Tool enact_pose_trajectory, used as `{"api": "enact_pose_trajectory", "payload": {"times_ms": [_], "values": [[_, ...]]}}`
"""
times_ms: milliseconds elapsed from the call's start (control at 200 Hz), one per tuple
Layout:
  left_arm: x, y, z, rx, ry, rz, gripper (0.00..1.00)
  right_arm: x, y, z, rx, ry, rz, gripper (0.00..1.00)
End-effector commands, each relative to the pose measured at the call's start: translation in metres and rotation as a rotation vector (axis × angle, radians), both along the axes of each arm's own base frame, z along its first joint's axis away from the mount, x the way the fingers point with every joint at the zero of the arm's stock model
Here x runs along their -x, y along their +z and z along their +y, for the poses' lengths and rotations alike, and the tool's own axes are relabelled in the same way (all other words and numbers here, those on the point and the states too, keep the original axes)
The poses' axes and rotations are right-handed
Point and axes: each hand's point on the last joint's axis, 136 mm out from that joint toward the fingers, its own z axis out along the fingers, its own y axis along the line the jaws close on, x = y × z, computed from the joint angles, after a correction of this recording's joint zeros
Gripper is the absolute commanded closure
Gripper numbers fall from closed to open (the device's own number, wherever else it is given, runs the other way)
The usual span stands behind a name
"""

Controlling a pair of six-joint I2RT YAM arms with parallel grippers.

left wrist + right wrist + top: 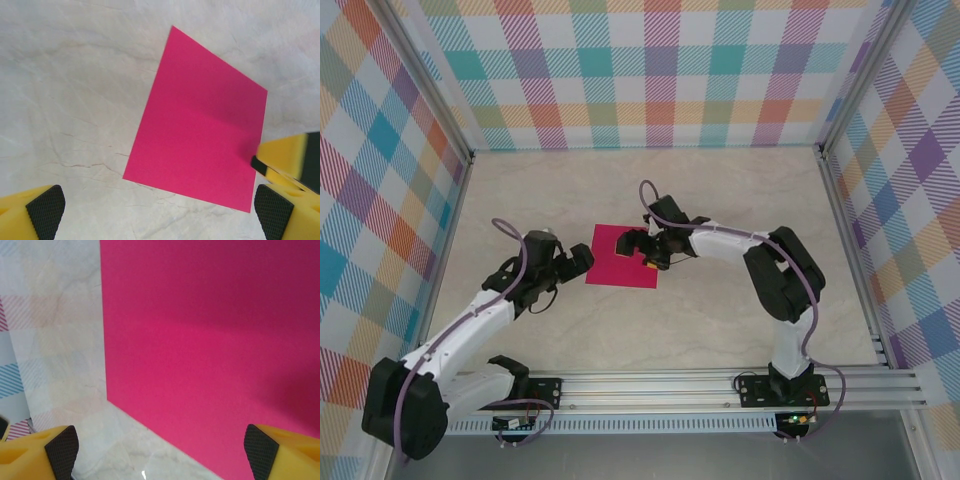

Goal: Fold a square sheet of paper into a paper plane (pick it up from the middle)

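Left of centre in the overhead view, the left gripper (582, 262) is held up by the left edge of the pink sheet. Its jaws are spread wide with nothing between them. Its own camera puts the two black pads (45, 210) in the bottom corners of the frame, with the sheet's near edge above the gap.

Centre frame, the square sheet of paper (612, 265) lies flat on the table (720, 190), square in outline, with no fold that I can make out. There's a faint band across its middle in the left wrist view, and I can't tell whether it's a crease or a shadow.

Just right of that, the right gripper (642, 250) is over the right part of the sheet, jaws wide apart too and holding nothing. One yellow finger (287, 155) of it pokes in at the right of the left wrist view, at the sheet's edge.

So this looks like the pick-up, right at the start. The task wants the middle, so the right gripper should centre over the sheet rather than work from an edge. It should come down gently and pinch up a small ridge without dragging. Thin paper is likely to slide and buckle, so the left gripper could lightly pin the left edge.
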Motion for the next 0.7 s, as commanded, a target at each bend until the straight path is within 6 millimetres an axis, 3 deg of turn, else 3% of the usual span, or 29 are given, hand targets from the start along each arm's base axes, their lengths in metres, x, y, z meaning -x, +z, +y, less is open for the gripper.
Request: {"api": "enact_pose_trajectory", "payload": {"times_ms": [0, 150, 320, 540, 695], "values": [[0.006, 0.006, 0.017, 0.028, 0.093, -0.060, 0.00, 0.009, -0.015, 0.004, 0.022, 0.028, 0.067, 0.13], [0.009, 0.015, 0.015, 0.094, 0.109, -0.114, 0.00, 0.021, -0.040, -0.011, 0.095, 0.042, 0.095, 0.13], [0.015, 0.012, 0.016, 0.089, 0.109, -0.062, 0.00, 0.050, -0.063, -0.038, 0.156, 0.073, 0.123, 0.14], [0.017, 0.017, 0.009, 0.115, 0.070, -0.077, 0.00, 0.088, -0.063, -0.075, 0.207, 0.164, 0.095, 0.14], [0.010, 0.024, 0.004, 0.108, 0.026, -0.133, 0.00, 0.090, -0.053, -0.099, 0.244, 0.171, 0.080, 0.15]]}}
